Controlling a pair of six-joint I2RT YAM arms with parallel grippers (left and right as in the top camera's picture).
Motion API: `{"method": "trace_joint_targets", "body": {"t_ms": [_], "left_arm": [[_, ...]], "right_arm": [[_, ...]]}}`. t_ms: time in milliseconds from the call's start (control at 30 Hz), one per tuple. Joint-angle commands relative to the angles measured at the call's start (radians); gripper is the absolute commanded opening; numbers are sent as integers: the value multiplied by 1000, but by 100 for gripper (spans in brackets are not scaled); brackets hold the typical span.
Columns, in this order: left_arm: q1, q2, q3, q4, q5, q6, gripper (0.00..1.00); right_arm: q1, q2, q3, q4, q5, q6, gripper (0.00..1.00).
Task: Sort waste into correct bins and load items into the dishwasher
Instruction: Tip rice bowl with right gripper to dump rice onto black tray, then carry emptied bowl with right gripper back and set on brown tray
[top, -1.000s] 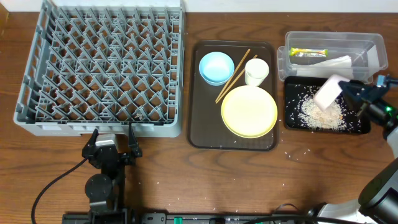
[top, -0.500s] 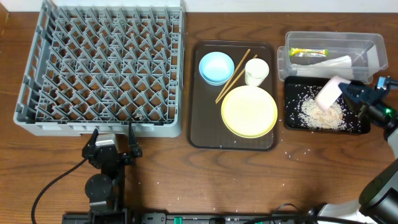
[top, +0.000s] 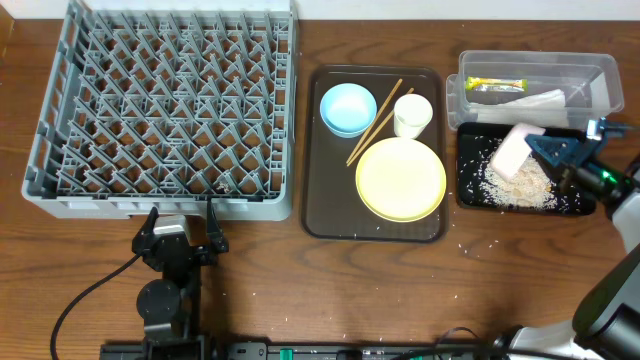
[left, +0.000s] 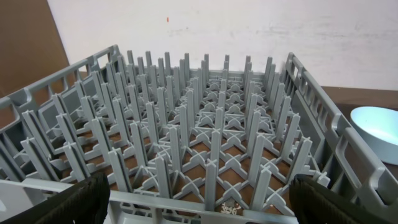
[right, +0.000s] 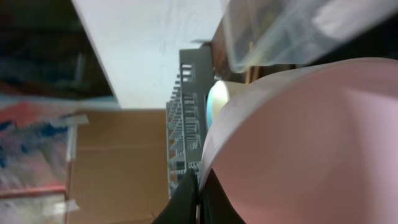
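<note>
White bowl hangs tipped on its side over the black tray, its rim clenched in the right gripper, with rice scraps heaped in the tray below: this looks like the emptying step. The left gripper waits with jaws spread and empty at the near edge of the grey dish rack. Next, the bowl probably has to travel over the brown serving tray and be seated between the rack's pegs.
</note>
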Motion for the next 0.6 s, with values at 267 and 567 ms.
{"method": "trace_joint_targets", "body": {"t_ms": [267,567], "left_arm": [[5,-5,-17,-36,-16,5,94],[5,-5,-17,-36,-16,5,94]], "right_arm": [[497,-214,410,-576,606,-261,2],[1073,-164,671,-793,1194,-249,1]]}}
